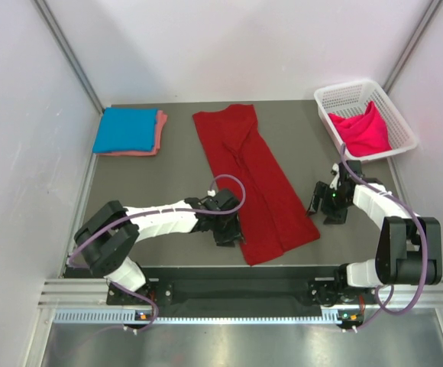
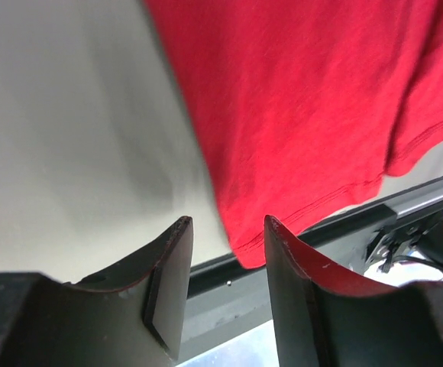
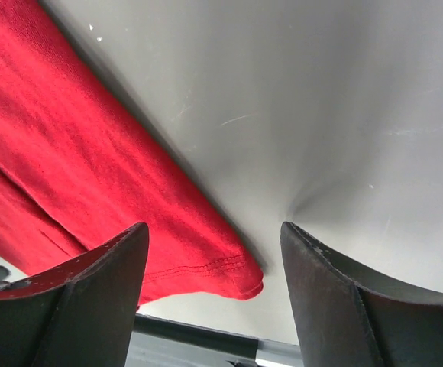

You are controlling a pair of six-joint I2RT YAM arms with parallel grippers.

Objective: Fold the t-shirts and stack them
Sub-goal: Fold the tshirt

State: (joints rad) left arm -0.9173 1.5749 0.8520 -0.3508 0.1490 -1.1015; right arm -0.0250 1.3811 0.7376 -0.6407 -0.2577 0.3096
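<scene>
Hem corners are the target: dark red t-shirt (image 1: 256,183) runs lengthwise from the far edge of the bench (image 1: 153,183) to its near edge; left gripper (image 2: 227,222) sits just left of that hem, right gripper (image 3: 214,227) just right, both pincers apart, empty.

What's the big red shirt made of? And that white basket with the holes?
The dark red t-shirt looks like soft, matte knit cloth, perhaps cotton: it lies limp and wrinkled, and the wrist views show a double-stitched hem. The white basket looks like hard, smooth plastic: its walls are a stiff lattice of holes.
</scene>
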